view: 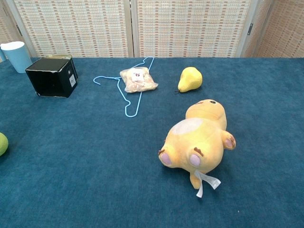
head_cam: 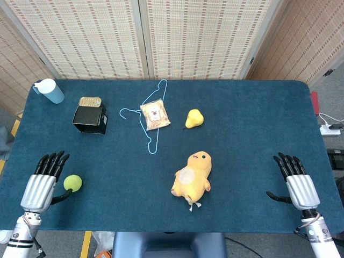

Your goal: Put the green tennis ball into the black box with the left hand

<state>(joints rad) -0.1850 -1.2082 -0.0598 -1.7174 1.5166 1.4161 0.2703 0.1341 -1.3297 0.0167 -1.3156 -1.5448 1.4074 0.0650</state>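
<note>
The green tennis ball (head_cam: 72, 183) lies on the blue table near the front left; in the chest view only its edge (view: 2, 143) shows at the left border. My left hand (head_cam: 43, 180) sits just left of the ball, fingers stretched forward and apart, thumb held above the ball's near side, holding nothing. The black box (head_cam: 90, 119) stands further back on the left, open side facing left-front, also seen as the black box (view: 52, 76). My right hand (head_cam: 295, 181) rests open at the front right, far from the ball.
A gold tin (head_cam: 90, 101) sits behind the box and a light blue cup (head_cam: 49, 90) at the back left. A blue hanger (head_cam: 149, 115), snack bag (head_cam: 155, 115), yellow pear (head_cam: 194, 119) and yellow plush toy (head_cam: 192, 175) occupy the middle.
</note>
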